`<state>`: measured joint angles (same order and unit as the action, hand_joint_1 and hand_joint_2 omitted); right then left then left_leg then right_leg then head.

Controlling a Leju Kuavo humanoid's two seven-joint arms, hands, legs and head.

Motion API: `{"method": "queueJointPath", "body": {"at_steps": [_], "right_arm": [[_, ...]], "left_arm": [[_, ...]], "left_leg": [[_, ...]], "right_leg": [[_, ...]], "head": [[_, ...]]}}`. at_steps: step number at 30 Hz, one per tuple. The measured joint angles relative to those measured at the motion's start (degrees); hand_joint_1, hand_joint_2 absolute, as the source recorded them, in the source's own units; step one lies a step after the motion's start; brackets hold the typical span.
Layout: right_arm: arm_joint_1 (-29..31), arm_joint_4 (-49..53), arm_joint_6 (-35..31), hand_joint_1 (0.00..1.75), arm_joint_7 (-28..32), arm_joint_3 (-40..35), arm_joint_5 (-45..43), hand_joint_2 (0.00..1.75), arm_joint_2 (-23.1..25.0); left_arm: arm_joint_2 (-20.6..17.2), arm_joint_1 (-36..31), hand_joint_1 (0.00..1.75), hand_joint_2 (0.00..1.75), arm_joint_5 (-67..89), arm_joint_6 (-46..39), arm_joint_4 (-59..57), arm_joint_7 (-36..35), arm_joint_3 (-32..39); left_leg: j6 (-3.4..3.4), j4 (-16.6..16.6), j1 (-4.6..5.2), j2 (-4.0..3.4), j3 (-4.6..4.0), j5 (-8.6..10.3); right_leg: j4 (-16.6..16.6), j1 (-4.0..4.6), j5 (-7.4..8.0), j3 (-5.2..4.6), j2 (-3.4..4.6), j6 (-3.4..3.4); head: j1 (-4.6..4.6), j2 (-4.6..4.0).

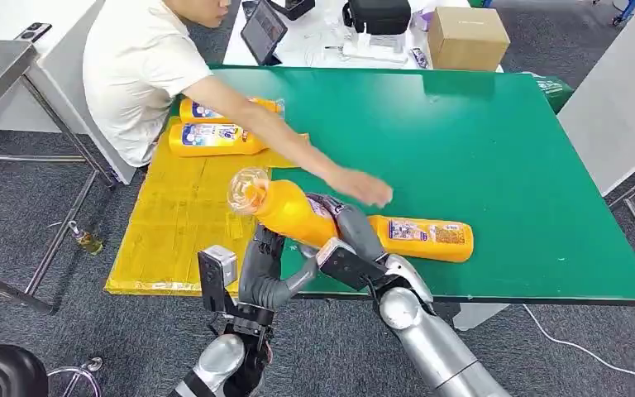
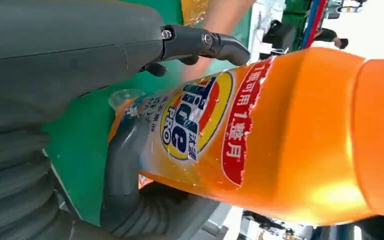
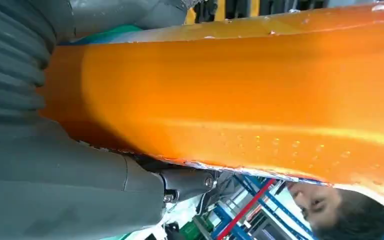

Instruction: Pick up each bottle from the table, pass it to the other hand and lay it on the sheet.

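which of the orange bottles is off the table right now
The bottle held up at the table's near edge, gripped by the right hand, with the left hand under it. One bottle lies on the green table; two bottles lie on the yellow sheet.

Held bottle (image 1: 285,208): lower body hidden behind right hand (image 1: 349,236). Two bottles on sheet (image 1: 215,132) partly covered by person's arm (image 1: 281,141). Label text unreadable in head view.
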<state>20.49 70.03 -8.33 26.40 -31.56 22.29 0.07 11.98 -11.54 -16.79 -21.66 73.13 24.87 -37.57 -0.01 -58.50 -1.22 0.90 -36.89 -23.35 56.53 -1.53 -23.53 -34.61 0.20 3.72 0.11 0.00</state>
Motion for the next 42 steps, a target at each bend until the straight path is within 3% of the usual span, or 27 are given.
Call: {"method": "queueJointPath", "body": {"at_steps": [16,24,30,42], "right_arm": [[0.71,-1.49,-0.04,1.75,-0.13,-0.92,0.06,1.75,0.07],[1.27,-1.66,-1.93,1.75,-1.25,-3.37,6.52,1.75,1.23],[1.59,-2.03,-4.24,1.75,-2.45,-6.25,9.50,1.75,2.21],[1.62,-4.35,-6.03,1.75,0.07,-10.58,5.88,1.75,3.41]], "left_arm": [[0.00,-0.66,0.00,1.75,0.30,-0.02,-1.96,-0.41,-0.06],[1.84,-3.06,0.00,1.75,1.03,-5.75,-7.11,-1.22,1.93],[3.13,-3.86,0.00,1.75,-3.51,-3.15,-8.18,-0.37,4.72],[3.26,-3.10,0.02,1.75,-7.91,-2.80,-6.21,1.22,6.82]], "left_leg": [[0.00,0.00,0.00,-0.01,0.00,0.00],[0.00,0.00,-0.01,-0.01,0.00,0.01],[-0.01,0.00,-0.01,-0.02,0.00,0.01],[-0.01,0.00,-0.01,-0.02,-0.01,0.00]], "right_leg": [[0.00,0.00,0.00,-0.01,0.01,0.00],[0.00,0.01,0.00,-0.01,0.00,0.00],[0.01,0.01,0.00,-0.02,0.01,0.00],[0.01,0.01,0.00,-0.04,0.01,-0.01]], "head": [[0.00,0.00],[0.00,0.00],[0.00,0.00],[-0.02,0.00]]}}
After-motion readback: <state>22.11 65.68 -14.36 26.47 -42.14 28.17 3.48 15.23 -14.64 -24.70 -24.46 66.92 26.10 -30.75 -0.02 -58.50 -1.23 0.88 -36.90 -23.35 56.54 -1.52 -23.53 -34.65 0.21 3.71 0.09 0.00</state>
